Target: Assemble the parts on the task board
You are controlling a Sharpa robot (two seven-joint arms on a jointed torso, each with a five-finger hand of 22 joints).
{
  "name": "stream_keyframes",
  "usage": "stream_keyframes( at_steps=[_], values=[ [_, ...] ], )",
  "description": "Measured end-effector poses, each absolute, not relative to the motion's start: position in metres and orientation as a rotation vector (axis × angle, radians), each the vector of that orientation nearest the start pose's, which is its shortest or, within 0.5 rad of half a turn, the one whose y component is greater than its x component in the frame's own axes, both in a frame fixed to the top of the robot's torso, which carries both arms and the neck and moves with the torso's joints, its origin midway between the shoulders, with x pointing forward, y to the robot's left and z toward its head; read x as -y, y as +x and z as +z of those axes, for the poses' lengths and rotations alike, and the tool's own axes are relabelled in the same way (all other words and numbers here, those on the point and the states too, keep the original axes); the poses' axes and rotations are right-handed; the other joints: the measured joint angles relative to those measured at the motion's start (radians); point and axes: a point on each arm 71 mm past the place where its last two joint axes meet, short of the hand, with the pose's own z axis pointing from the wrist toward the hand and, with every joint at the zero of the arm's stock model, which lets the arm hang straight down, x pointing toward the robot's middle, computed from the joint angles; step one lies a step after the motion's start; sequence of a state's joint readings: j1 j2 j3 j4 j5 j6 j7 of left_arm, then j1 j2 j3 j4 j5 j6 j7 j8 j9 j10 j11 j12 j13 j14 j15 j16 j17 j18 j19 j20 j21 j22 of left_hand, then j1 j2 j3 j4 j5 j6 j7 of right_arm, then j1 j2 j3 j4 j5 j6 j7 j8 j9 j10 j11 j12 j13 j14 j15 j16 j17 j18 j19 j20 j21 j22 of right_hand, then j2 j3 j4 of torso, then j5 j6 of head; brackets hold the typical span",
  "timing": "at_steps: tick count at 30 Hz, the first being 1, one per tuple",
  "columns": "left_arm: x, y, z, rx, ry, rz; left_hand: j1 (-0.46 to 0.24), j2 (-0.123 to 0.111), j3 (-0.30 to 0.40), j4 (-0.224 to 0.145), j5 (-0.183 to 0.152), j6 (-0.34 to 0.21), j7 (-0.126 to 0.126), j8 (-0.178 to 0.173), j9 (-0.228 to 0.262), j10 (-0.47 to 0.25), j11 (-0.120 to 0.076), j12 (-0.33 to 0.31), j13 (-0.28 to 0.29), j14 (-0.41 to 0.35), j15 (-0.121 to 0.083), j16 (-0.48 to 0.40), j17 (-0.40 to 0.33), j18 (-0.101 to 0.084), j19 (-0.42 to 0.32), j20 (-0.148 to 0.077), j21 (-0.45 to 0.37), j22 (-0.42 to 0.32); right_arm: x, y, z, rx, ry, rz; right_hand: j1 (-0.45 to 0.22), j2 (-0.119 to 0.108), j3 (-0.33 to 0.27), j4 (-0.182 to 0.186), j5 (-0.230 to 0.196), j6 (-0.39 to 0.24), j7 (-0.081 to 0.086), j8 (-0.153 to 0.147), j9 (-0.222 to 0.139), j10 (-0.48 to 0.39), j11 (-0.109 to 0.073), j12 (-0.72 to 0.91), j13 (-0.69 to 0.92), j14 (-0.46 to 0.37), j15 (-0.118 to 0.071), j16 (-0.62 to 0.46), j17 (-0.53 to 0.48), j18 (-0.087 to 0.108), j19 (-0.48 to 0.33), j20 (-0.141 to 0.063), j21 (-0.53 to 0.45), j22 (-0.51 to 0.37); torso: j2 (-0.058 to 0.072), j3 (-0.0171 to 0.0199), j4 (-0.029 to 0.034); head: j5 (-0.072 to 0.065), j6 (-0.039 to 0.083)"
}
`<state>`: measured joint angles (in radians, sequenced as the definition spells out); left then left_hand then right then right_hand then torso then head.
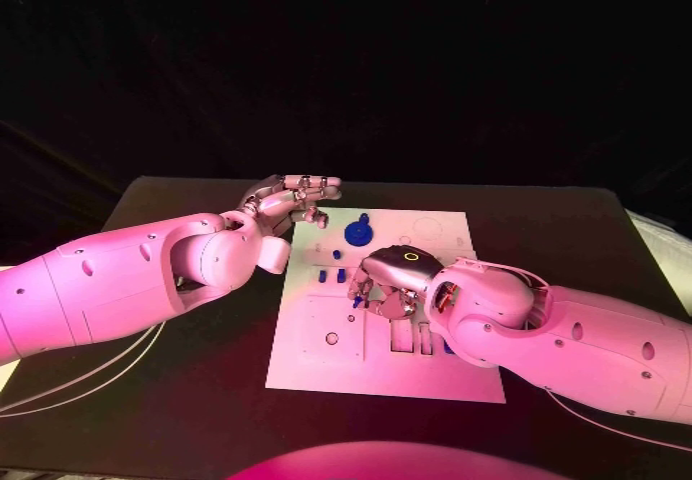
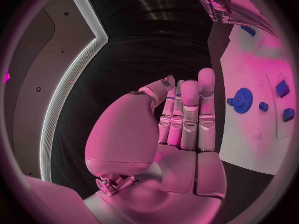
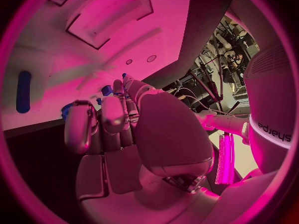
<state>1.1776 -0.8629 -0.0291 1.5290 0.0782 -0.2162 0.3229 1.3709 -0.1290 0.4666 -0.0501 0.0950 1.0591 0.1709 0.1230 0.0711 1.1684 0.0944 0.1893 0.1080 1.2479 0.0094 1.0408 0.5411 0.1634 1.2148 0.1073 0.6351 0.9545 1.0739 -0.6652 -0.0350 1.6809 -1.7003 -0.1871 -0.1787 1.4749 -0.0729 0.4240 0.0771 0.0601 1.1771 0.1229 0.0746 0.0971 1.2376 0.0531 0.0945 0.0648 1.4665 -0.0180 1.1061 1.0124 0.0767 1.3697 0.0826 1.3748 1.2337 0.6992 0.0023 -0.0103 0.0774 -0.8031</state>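
Observation:
The white task board [image 1: 378, 345] lies in the middle of the table. A blue gear [image 1: 359, 233] sits near its far edge, with small blue parts [image 1: 332, 274] just below it. My right hand [image 1: 387, 283] hovers over the board's middle with its fingers curled down toward it. A small blue part [image 1: 356, 299] shows at its fingertips; whether they grip it is hidden. In the right wrist view, blue bits [image 3: 106, 90] peek between the fingers [image 3: 79, 127]. My left hand [image 1: 296, 200] stays by the board's far left corner, fingers [image 2: 190, 112] straight, holding nothing.
The left wrist view shows the gear [image 2: 242, 100], several small blue parts [image 2: 282, 88] and my right hand [image 2: 224, 5] over the board. An oblong blue part [image 3: 23, 91] lies on the board beside recessed slots [image 3: 109, 15]. Black table [image 1: 173, 330] surrounds the board.

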Motion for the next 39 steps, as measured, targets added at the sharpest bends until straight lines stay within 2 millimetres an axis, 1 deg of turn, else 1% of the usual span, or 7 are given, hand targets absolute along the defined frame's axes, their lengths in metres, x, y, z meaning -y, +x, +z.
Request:
stream_keyframes(
  at_steps=[7,11,20,33,39],
  values=[
    [-0.213,0.484,-0.19,-1.498,-1.25,-1.606,0.0,0.0,-0.003,-0.003,0.005,0.0,0.0,0.0,0.0,0.0,0.0,0.0,0.0,0.0,0.0,0.0,-0.001,0.0,0.0,0.0,0.0,-0.001,0.066,0.408,-0.228,-1.753,-0.525,0.828,0.0,0.0,0.0,0.0,0.0,-0.001,0.001,-0.003,0.0,0.0,0.0,0.0,0.001,0.0,0.0,0.0,0.0,0.0,0.0,0.0,0.0,0.0,-0.001,0.0005,-0.0003,0.004,-0.006],
    [-0.213,0.484,-0.19,-1.499,-1.25,-1.606,0.0,0.0,-0.003,-0.003,0.005,0.0,0.0,0.0,0.0,0.0,0.0,0.0,0.0,0.0,0.0,0.0,-0.001,0.0,0.0,0.0,0.0,-0.001,0.065,0.407,-0.23,-1.761,-0.533,0.833,0.0,0.0,0.003,-0.003,0.004,-0.002,0.001,-0.004,0.0,0.0,0.0,-0.001,0.001,0.0,0.0,0.0,0.0,0.0,0.0,0.0,0.0,0.0,-0.001,0.0016,-0.001,0.006,-0.008],
    [-0.213,0.484,-0.191,-1.5,-1.251,-1.604,0.0,0.0,-0.003,-0.003,0.005,0.0,0.0,0.0,0.0,0.0,0.0,0.0,0.0,0.0,0.0,0.0,-0.001,0.0,0.0,0.0,0.0,-0.001,0.063,0.405,-0.232,-1.78,-0.55,0.838,0.0,0.0,0.003,-0.003,0.004,-0.004,0.001,-0.002,0.0,0.0,0.0,-0.001,0.0,0.0,0.0,0.004,0.0,0.0,0.0,0.0,0.0,0.0,-0.001,0.0021,-0.001,0.01,-0.013],
    [-0.213,0.484,-0.191,-1.503,-1.253,-1.602,0.0,0.0,-0.003,-0.003,0.005,0.0,0.0,0.0,0.0,0.0,0.0,0.0,0.001,0.0,0.0,0.0,-0.001,0.0,0.0,0.0,0.0,-0.001,0.058,0.406,-0.237,-1.79,-0.57,0.835,-0.002,-0.003,0.002,-0.003,0.004,-0.002,-0.002,-0.002,0.0,0.0,0.001,-0.003,0.0,0.0,0.0,0.004,0.0,0.0,0.0,0.0,0.0,0.0,-0.001,0.0012,-0.0003,0.012,-0.016],
    [-0.213,0.484,-0.191,-1.504,-1.254,-1.602,0.0,0.0,-0.003,-0.003,0.005,0.0,0.0,0.0,0.0,0.0,0.0,0.0,0.001,0.0,0.0,0.0,-0.001,0.0,0.0,0.0,0.0,-0.001,0.053,0.404,-0.239,-1.786,-0.6,0.827,-0.002,-0.003,0.002,-0.003,0.004,0.0,0.0,-0.003,0.0,0.002,0.002,-0.003,0.0,0.0,0.0,0.004,-0.001,0.0,0.0,0.0,0.0,0.0,-0.001,0.0012,-0.0002,0.013,-0.018]
  ],
)
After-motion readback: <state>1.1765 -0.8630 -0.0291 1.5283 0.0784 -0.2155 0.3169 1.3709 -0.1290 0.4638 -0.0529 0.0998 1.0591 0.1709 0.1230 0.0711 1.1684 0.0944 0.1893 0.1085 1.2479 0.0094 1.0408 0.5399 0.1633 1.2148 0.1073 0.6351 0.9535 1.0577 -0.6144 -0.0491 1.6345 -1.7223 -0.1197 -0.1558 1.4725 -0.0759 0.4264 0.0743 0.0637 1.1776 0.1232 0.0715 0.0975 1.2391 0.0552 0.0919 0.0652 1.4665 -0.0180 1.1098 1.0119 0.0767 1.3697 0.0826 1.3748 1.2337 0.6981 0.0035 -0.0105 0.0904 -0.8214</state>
